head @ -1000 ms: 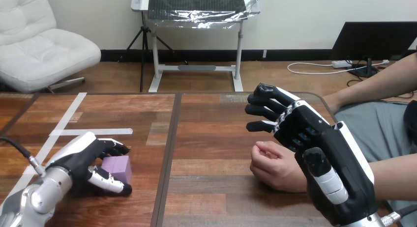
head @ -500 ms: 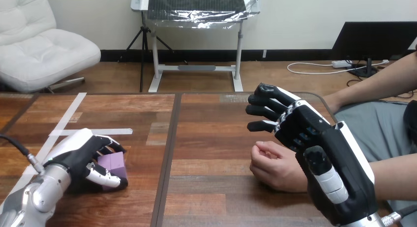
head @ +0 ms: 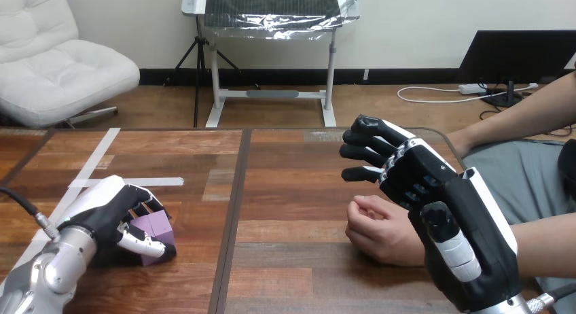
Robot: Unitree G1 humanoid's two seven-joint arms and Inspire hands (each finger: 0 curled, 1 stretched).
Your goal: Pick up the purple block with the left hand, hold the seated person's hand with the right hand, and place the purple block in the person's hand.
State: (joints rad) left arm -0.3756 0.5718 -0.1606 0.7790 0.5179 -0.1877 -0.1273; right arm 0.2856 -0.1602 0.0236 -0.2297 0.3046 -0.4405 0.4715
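Near left, the left hand (head: pixel 109 212) has its fingers and thumb curled round the purple block (head: pixel 157 225), which seems to rest on the bench (head: pixel 292 185). The grip should probably be firmed evenly before lifting, so the block cannot twist out. Right of centre lies the person's hand (head: pixel 377 227), loosely fisted. The right hand (head: pixel 435 192) hovers just beside it, fingers loosely bent, holding nothing. One block, one person's hand, two robot hands.

Lab-like test space, wooden table (head: pixel 292 192), white tape marks (head: pixel 136 182)

Wooden table (head: pixel 292 164) marked with white tape (head: pixel 129 182), white padded chair (head: pixel 61 69) set at left on wood floor (head: pixel 156 107), foil-covered panel (head: pixel 272 5) mounted on white stand (head: pixel 215 69), pale wall (head: pixel 407 22) behind.
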